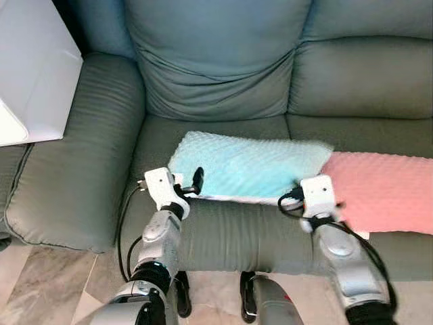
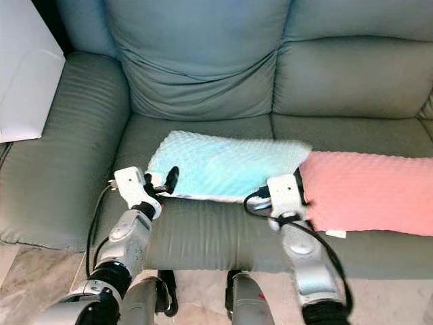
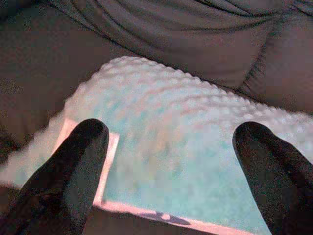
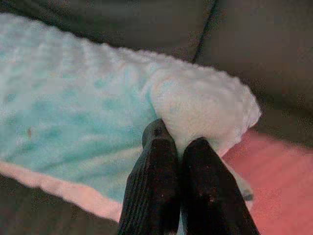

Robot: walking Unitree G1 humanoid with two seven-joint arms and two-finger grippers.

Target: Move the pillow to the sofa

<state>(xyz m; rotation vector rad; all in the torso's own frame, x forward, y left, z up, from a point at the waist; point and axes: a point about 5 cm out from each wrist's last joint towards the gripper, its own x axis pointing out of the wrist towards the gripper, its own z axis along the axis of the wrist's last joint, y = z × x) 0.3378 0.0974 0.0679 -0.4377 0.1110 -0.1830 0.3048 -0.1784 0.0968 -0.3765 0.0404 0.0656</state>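
Centre frame, the pillow [image 1: 247,164] lies on the sofa [image 1: 223,74]; left pincer [image 3: 166,161] gapes wide, right pincer [image 4: 178,152] pinches its corner and could drag it off if withdrawn unopened.

The bumpy pink fleece pillow [image 1: 382,191] beside the right gripper [image 4: 177,142] runs off the picture's edge.

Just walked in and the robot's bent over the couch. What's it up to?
The robot is handling a light blue pillow that lies on the seat of the grey-green sofa, next to a pink pillow. Its right gripper is shut, pinching the blue pillow's corner nearest the pink one. Its left gripper is open at the opposite end, fingers spread over the pillow without holding it.
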